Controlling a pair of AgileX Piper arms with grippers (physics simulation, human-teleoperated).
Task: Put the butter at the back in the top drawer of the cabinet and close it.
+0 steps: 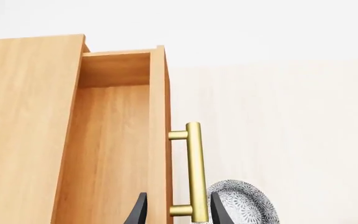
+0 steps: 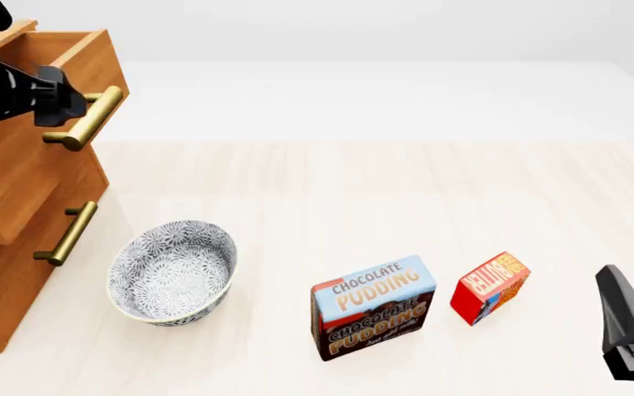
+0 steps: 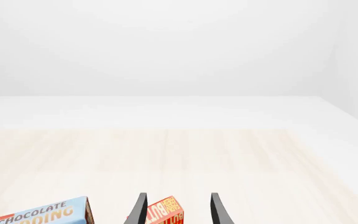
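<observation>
Gripping nothing yet, my left gripper [image 1: 177,211] straddles the handle [image 1: 195,170] of the top drawer [image 1: 113,140], which stands open and empty. My right gripper [image 3: 177,209] hangs spread and empty to the right of the butter [image 2: 490,287], untouched on the table [image 2: 405,190]. Loading and closing remain. Pudding [image 2: 372,307] and bowl [image 2: 172,271] lie between butter and cabinet [image 2: 14,206].

One cabinet [image 2: 26,177] stands in view, showing two of its drawers in the front view: the top drawer [image 2: 69,58], pulled out, and one below it [image 2: 30,223]. Two brass bar handles [image 2: 86,118] are visible. On the table [image 2: 405,190] sit one patterned bowl [image 2: 174,271], one Chocolate Pudding box [image 2: 373,307] and one butter [image 2: 491,287] box, so two boxes in all. Two grippers appear: the left gripper [image 2: 53,99] and the right gripper [image 2: 631,326]
</observation>
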